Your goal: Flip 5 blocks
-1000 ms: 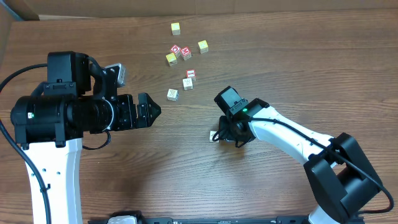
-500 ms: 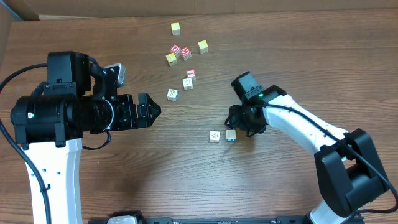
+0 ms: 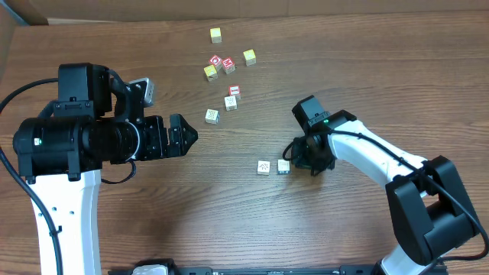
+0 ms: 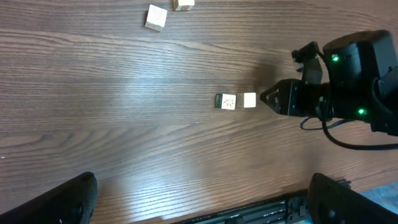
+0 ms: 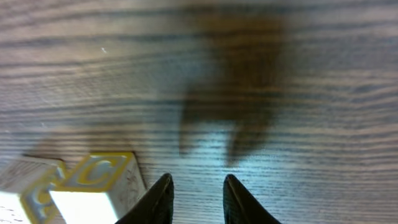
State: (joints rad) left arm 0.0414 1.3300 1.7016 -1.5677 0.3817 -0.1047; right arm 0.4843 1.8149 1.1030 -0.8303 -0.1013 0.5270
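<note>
Two small blocks lie side by side in mid-table: a pale one with a dark drawing (image 3: 263, 167) (image 4: 228, 101) and a white-topped one (image 3: 283, 166) (image 4: 249, 99). In the right wrist view the nearer block (image 5: 99, 183) shows a side face with a yellow letter C. My right gripper (image 3: 295, 156) (image 5: 197, 185) sits just right of this pair, low over the wood, jaws slightly apart with only bare table between them. More blocks lie further back: two pale ones (image 3: 212, 115) (image 3: 230, 102) and a red-bordered white one (image 3: 234, 91). My left gripper (image 3: 183, 136) (image 4: 205, 202) hangs wide open, holding nothing.
At the far side lie two red-faced cubes (image 3: 216, 61) (image 3: 229, 67) and yellow-faced cubes (image 3: 209, 72) (image 3: 249, 56) (image 3: 216, 34). The right arm (image 3: 367, 160) stretches in from the lower right. The table's near edge (image 4: 249, 208) shows in the left wrist view.
My right gripper has let go of a block beside the pale one and drawn back to the right. Its jaws have narrowed. The left arm has not moved.
</note>
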